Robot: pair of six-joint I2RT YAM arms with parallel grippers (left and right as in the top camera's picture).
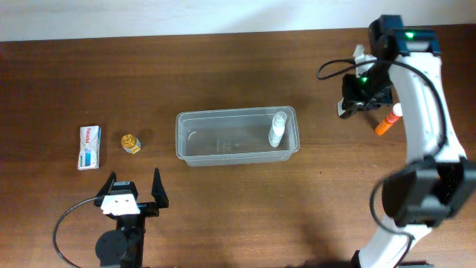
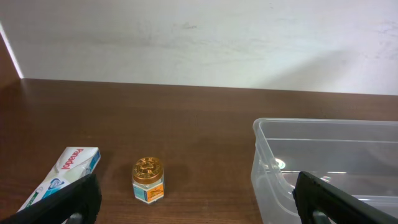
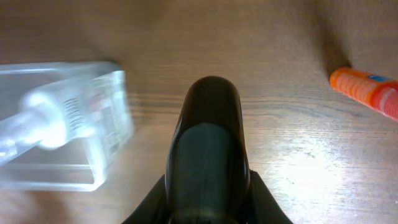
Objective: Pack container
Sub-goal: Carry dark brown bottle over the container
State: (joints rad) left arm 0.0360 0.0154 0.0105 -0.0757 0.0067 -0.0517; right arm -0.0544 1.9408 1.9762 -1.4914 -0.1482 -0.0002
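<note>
The clear container (image 1: 236,137) stands mid-table with a white bottle (image 1: 277,128) upright in its right end. My right gripper (image 1: 358,91) hovers to the right of the container. In the right wrist view it (image 3: 208,199) is shut on a black rounded bottle (image 3: 208,137), with the container (image 3: 102,158) and white bottle (image 3: 43,118) blurred at the left. My left gripper (image 1: 135,195) is open and empty near the front left. In its own view (image 2: 199,205) it faces a small gold-lidded jar (image 2: 148,180) and the container's left end (image 2: 267,168).
A white medicine box (image 1: 89,147) and the gold-lidded jar (image 1: 131,143) lie left of the container; the box also shows in the left wrist view (image 2: 65,174). An orange tube (image 1: 387,123) lies under the right arm and shows in the right wrist view (image 3: 367,90).
</note>
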